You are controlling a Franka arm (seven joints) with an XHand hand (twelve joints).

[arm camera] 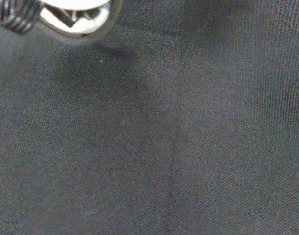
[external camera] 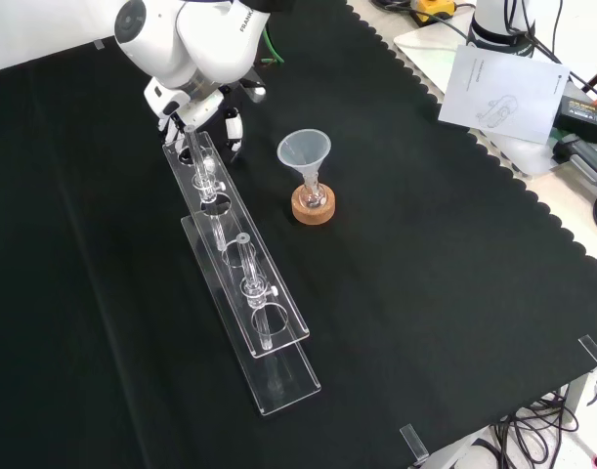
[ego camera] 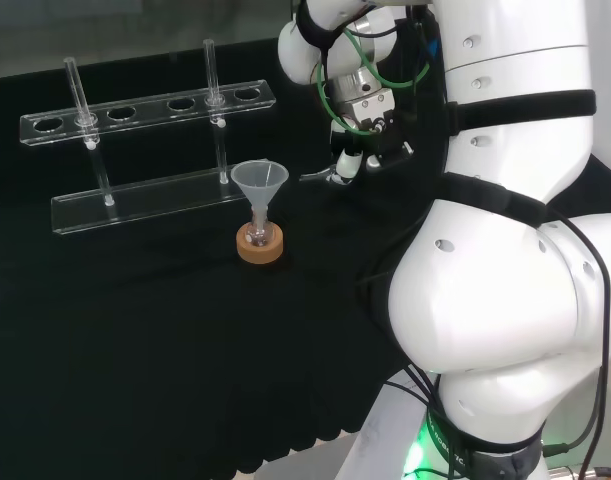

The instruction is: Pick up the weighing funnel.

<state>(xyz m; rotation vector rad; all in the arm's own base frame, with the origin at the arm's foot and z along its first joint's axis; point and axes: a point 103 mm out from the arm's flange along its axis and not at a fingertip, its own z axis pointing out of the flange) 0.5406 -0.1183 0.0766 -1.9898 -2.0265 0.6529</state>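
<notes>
In the head view, the robot hand (ego camera: 353, 155) is seen low over the black cloth of the bench (ego camera: 135, 350), to the right of the funnel (ego camera: 260, 183). The funnel is stood mouth up with its stem in a small flask on a cork ring (ego camera: 260, 246). A small clear piece, the weighing funnel (ego camera: 317, 178), is made out just at the robot hand's left edge, near cloth level. Whether it is lifted or lying cannot be told, and whether the robot hand is clenched, released or grasping it cannot be told either. Behind the funnel a clear rack (ego camera: 150, 110) is set, with two tubes (ego camera: 77, 90) upright in it.

In the front view, the robot hand (external camera: 205, 107) is placed at the far end of the rack (external camera: 244, 283), up and to the left of the funnel (external camera: 304, 151) and cork ring (external camera: 313, 207).

In the wrist view, bare cloth (arm camera: 164, 147) is shown close, with a blurred white part of the robot hand (arm camera: 73, 17) at one corner.
</notes>
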